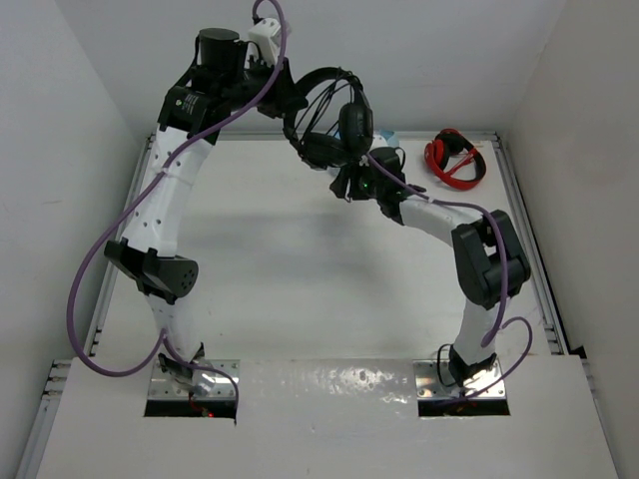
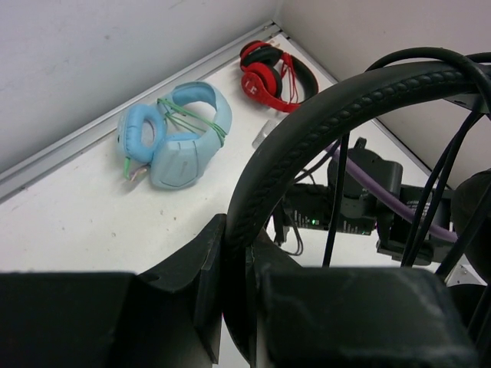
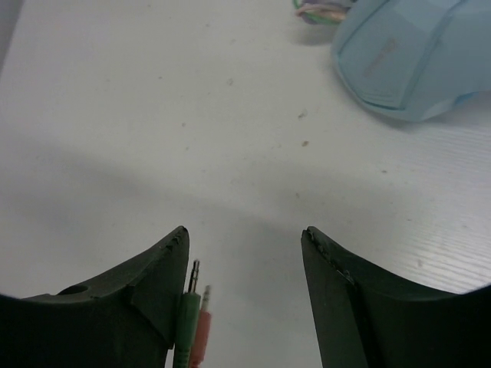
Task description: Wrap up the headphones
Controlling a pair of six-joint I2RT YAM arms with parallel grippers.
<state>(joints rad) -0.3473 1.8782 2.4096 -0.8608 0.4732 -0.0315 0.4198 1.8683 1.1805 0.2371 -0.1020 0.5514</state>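
**Headset held aloft.** The headphones hang in the air at 12 o'clock above the table, with the band arching toward 12 and the earcups toward 6. The left gripper is clamped on the ribbed headband. The right gripper, at 6 o'clock of the cups, gapes wide and grips nothing. Green and pink plugs lie beside one finger. The embossed mark on the light-blue headphones is illegible.
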